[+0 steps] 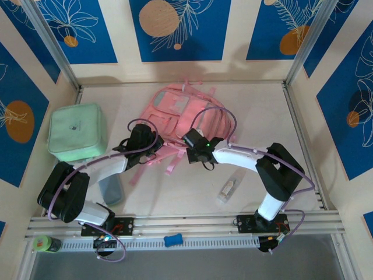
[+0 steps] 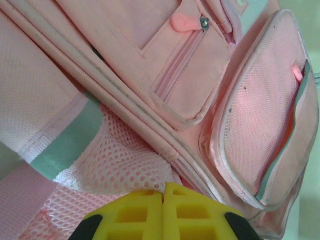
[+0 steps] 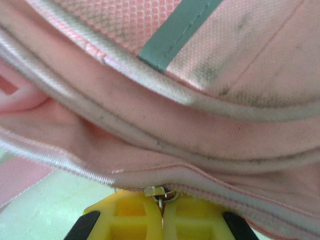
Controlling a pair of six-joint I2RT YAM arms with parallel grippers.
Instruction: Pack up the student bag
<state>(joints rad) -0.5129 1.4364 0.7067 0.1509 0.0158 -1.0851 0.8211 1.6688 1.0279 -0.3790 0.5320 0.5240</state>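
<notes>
**Both grippers closed at the bag's near edge**

The mint-green case [image 1: 76, 131] lies at nine o'clock of the student bag [image 1: 186, 111], which is flat at mid-table. At the bag's seven o'clock the left gripper [image 2: 163, 195] has its pads pressed together beside the mesh. Whether it pinches any I cannot tell; it is likely there to steady the bag. At six o'clock the right gripper [image 3: 161, 202] is clamped on the zip pull [image 3: 159, 192], probably to open the bag for packing.

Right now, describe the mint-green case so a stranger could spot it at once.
Start at the pink student bag in the middle of the table. Left of it, by the table's edge, the mint-green case lies flat. It is square, soft and pale green, unlike the smaller grey-blue item nearer the left arm.
</notes>
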